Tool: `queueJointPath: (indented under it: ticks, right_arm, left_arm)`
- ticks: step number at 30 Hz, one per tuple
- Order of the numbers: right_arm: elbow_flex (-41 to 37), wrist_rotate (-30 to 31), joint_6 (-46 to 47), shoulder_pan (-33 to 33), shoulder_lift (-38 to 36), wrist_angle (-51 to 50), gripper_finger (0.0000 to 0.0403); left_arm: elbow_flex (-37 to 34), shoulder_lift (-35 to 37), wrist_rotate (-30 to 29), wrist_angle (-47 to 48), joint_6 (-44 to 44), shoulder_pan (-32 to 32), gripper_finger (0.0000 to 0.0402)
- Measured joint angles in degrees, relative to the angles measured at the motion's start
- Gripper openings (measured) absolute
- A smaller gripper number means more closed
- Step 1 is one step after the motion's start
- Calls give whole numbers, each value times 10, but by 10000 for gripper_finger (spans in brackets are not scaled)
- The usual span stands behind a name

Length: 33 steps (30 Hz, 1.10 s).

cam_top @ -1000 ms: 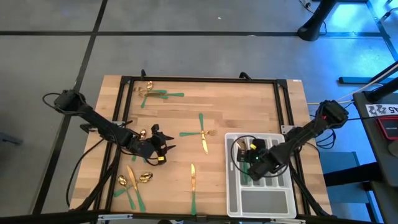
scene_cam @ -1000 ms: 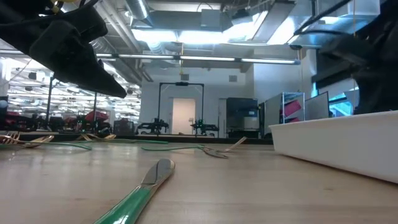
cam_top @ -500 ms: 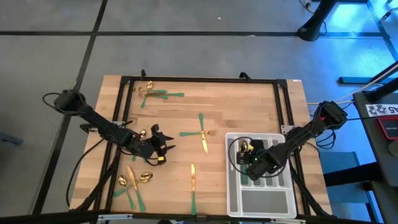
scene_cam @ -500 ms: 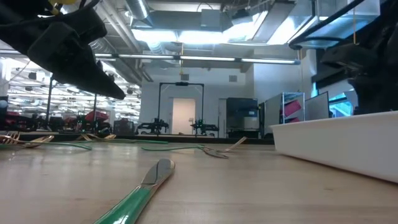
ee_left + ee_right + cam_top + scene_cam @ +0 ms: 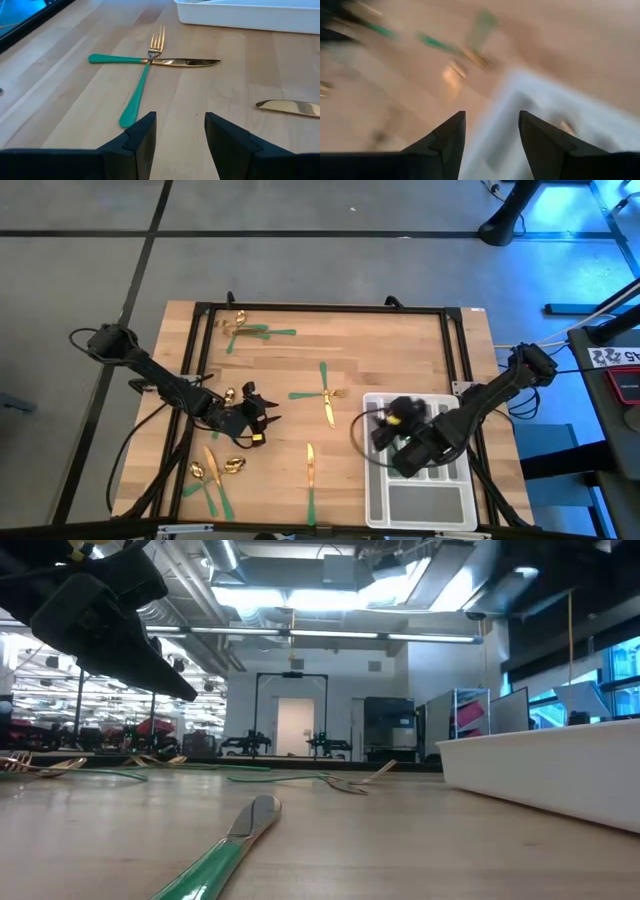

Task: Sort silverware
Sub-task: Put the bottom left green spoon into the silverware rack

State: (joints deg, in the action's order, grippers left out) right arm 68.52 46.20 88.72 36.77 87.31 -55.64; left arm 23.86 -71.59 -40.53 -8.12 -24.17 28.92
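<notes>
Wooden table (image 5: 380,350) bears pale tray (image 5: 420,505); right gripper (image 5: 382,427) hovers above.

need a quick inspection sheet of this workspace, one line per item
Surface: wooden table with a dark frame along its edges.
Job's things: silverware lies scattered: a crossed fork and knife mid-table, a single knife nearer the front, a pile at the far left corner, more pieces at the front left.
Clutter: grey divided tray at the right; its contents are hidden by the arm.
Grippers: left gripper open, empty, left of centre; right gripper open, empty, over the tray's far end.
Cables: dark cable loop by the right gripper.
Surroundings: grey floor; open hall with a door beyond.
</notes>
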Motion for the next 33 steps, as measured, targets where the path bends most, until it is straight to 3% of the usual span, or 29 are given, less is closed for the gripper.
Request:
queueJointPath:
  ticks: [6,9,13,16,19,24,28,33]
  right_arm:
    - [0,114,-344,-5,80,334,186]
    - [0,112,-473,-16,139,500,186]
    - [0,60,-613,-37,215,669,186]
    - [0,-5,-649,-57,247,721,186]
    - [0,-41,-650,-73,259,732,186]
    - [0,-42,-663,-77,261,736,186]
    - [0,-33,-680,-75,261,738,186]
    - [0,-32,-680,-76,261,740,186]
  left_arm:
    - [0,0,4,10,-23,1,157]
    - [0,0,38,78,-110,5,157]
    - [14,12,151,228,-216,9,154]
    - [46,27,225,343,-281,31,140]
    - [93,27,256,458,-345,76,121]
    - [194,20,301,622,-486,174,81]
    - [240,19,291,635,-595,260,53]
    - [224,9,219,556,-665,358,31]
